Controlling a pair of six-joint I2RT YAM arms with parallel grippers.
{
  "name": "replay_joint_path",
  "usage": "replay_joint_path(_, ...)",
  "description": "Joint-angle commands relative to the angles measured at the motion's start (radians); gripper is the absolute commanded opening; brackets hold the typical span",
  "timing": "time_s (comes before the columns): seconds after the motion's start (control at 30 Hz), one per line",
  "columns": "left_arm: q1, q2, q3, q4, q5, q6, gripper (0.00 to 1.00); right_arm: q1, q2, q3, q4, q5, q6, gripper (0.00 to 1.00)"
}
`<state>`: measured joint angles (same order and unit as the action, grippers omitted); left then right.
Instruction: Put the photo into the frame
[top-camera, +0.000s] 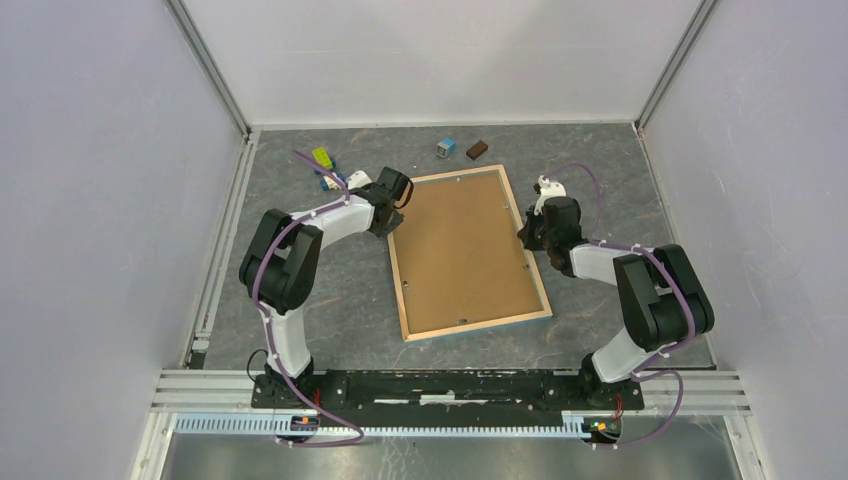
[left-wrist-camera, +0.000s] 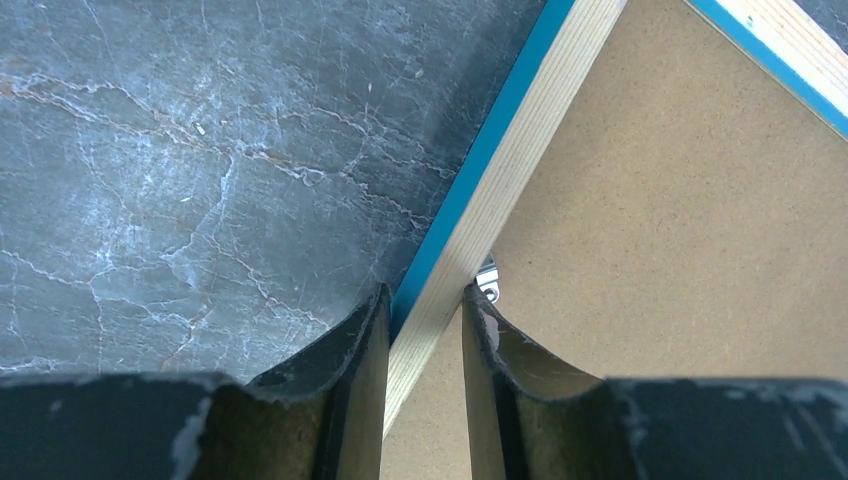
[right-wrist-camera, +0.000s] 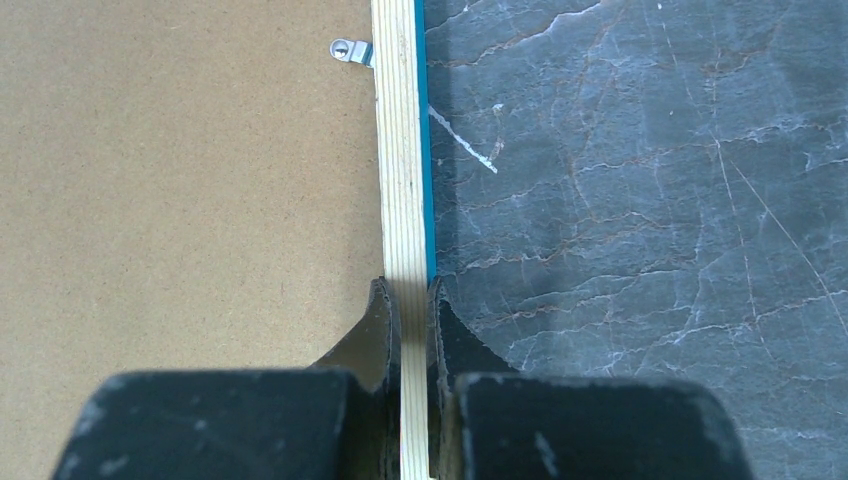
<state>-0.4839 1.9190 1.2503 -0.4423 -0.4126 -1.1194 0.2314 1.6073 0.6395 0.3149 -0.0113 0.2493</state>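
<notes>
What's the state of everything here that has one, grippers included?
frame: lying flat, wooden back up, blue front down.
backing board: seated inside the frame.
metal tab: turned in over the backing board.
left gripper: jaws shut on the frame's left rail.
right gripper: jaws shut on its right rail.
photo: not visible.

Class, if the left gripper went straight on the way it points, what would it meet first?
The frame: its rail lies between the left gripper fingers. The finger on the inside would likely land on the backing board. Depth is hard to judge from the wrist view.
</notes>
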Motion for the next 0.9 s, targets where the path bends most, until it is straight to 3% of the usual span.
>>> replay_joint_path(0.0, -0.006, -0.01, -0.006, -0.109, -0.004, -0.04, 0.02, -0.004, 0.041, 0.005, -0.071, 0.014, 0.03, 0.0)
replay_joint_path(0.13, -0.009, -0.054, -0.005, -0.107, -0.031, 0.04, 0.04, -0.004, 0.045, 0.014, -0.076, 0.013, 0.03, 0.0)
replay_joint_path(0.2, -0.009, -0.081, -0.017, -0.074, -0.012, 0.104, 0.14, -0.005, 0.04, 0.01, -0.078, 0.014, 0.026, 0.0)
replay_joint_path(0.33, -0.009, -0.151, -0.1, 0.058, 0.033, 0.169, 0.45, -0.007, 0.04, 0.008, -0.076, 0.014, 0.028, 0.0)
replay_joint_path(0.5, -0.01, -0.163, -0.092, 0.062, 0.038, 0.175, 0.53, -0.006, 0.051, 0.012, -0.069, -0.021, 0.033, 0.0)
replay_joint_path(0.6, -0.01, -0.137, -0.053, 0.031, 0.031, 0.162, 0.68, -0.007, 0.044, 0.011, -0.073, -0.012, 0.031, 0.0)
replay_joint_path(0.73, -0.009, -0.07, 0.038, -0.066, -0.005, 0.114, 0.71, -0.006, 0.041, 0.007, -0.07, -0.01, 0.03, 0.0)
replay_joint_path(0.87, -0.009, -0.013, 0.128, -0.185, -0.061, 0.023, 0.67, -0.008, 0.051, 0.013, -0.068, -0.03, 0.036, 0.0)
